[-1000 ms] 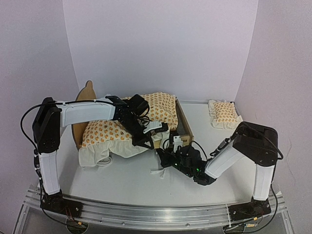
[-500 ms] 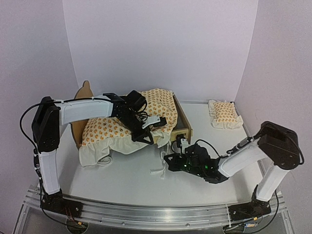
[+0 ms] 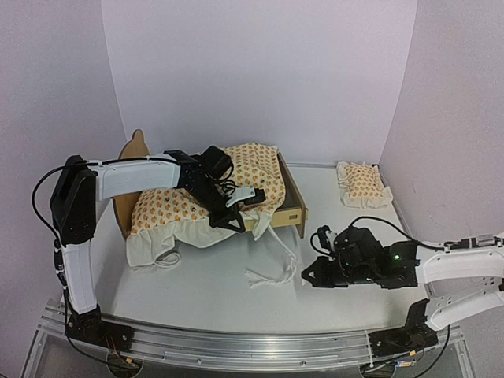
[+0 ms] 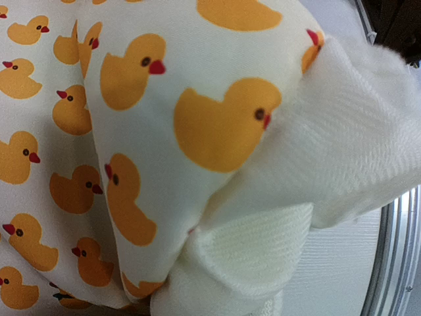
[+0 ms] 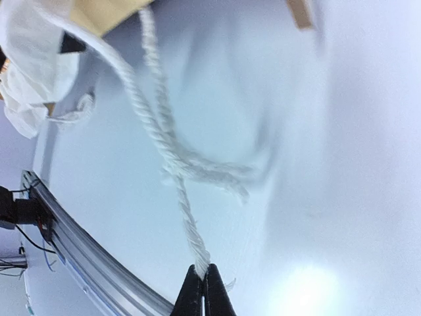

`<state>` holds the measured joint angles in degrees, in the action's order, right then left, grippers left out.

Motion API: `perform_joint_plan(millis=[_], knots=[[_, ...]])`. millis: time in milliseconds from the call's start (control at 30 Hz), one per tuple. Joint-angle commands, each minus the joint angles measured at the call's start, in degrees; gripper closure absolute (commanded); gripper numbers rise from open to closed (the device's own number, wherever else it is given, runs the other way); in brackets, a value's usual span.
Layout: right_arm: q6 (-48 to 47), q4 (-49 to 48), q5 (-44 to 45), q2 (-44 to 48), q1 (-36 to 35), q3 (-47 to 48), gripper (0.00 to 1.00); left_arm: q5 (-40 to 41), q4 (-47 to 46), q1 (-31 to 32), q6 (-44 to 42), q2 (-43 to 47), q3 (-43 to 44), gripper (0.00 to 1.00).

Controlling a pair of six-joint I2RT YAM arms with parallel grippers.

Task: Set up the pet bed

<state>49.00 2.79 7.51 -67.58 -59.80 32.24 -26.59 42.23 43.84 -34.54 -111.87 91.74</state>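
The plywood pet bed [image 3: 292,206] stands at the back left, its scalloped headboard [image 3: 135,149] to the left. The duck-patterned mattress cushion [image 3: 169,206] lies skewed on it, and its white ruffle [image 3: 153,248] hangs over the near rail. My left gripper [image 3: 234,218] is at the cushion's near edge and seems shut on it. The left wrist view is filled by bunched duck fabric [image 4: 164,125] and ruffle [image 4: 329,151], with the fingers hidden. My right gripper [image 3: 309,274] is shut on a white tie string [image 5: 187,224], which its fingertips [image 5: 202,271] pinch low over the table.
The small matching pillow [image 3: 362,183] lies at the back right by the wall. Loose tie strings [image 3: 272,264] trail across the table from the cushion. The metal rail [image 3: 236,346] runs along the near edge. A corner of the bed's wood [image 5: 105,16] shows in the right wrist view.
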Motion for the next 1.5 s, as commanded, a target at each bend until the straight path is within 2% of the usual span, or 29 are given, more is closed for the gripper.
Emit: perform_joint_plan(millis=[0,233,333,467,567,800,867,1033,1067,1167,1233,1267,1367,1467], knots=[[4.52,23.91,0.90,4.26,-0.46,1.67,1.00,0.63,-7.93,-1.63,-7.86,3.48,-3.21,1.00],[4.45,28.16,0.09,-2.42,-0.40,6.54,1.00,1.16,-10.60,-0.62,-10.99,3.16,-8.67,1.00],[6.71,34.39,1.02,-0.30,0.14,6.74,1.00,3.07,-12.19,-0.58,-11.76,2.58,-9.76,1.00],[10.88,46.12,7.55,4.16,0.39,10.54,1.00,4.60,-15.00,-0.34,-11.89,1.50,-10.48,1.00],[11.35,50.81,11.26,4.38,0.63,13.22,1.00,5.16,-16.13,0.49,-12.72,0.09,-10.20,1.00],[5.56,52.16,12.28,-9.14,0.64,21.20,1.00,3.48,-15.49,1.35,-15.56,-0.76,-11.20,1.00],[5.14,52.18,12.40,-10.85,0.70,21.96,0.99,1.33,-13.45,1.35,-15.79,-0.19,-10.37,0.90],[5.99,52.35,12.84,-6.25,2.41,21.04,0.60,-6.09,-4.08,1.33,-14.17,1.91,-3.04,0.43],[5.55,52.43,13.71,-5.01,2.80,21.68,0.55,-8.46,-1.10,1.33,-14.03,2.31,-1.22,0.33],[3.97,52.78,18.36,-2.04,3.69,25.67,0.44,-13.66,5.36,1.33,-14.67,4.72,3.72,0.16],[1.66,52.71,21.27,-2.75,4.52,29.97,0.19,-16.92,9.24,1.34,-16.28,7.26,5.70,0.12],[0.27,52.55,22.27,-4.49,4.88,33.42,0.13,-17.81,10.87,1.40,-16.81,8.55,5.90,0.09],[-6.32,51.27,21.40,-13.07,5.24,43.85,0.11,-19.15,13.03,1.22,-16.57,12.89,4.60,0.06],[-12.66,48.52,16.20,-23.94,6.17,55.45,0.10,-18.86,14.54,-0.27,-14.38,16.14,3.01,0.04]])
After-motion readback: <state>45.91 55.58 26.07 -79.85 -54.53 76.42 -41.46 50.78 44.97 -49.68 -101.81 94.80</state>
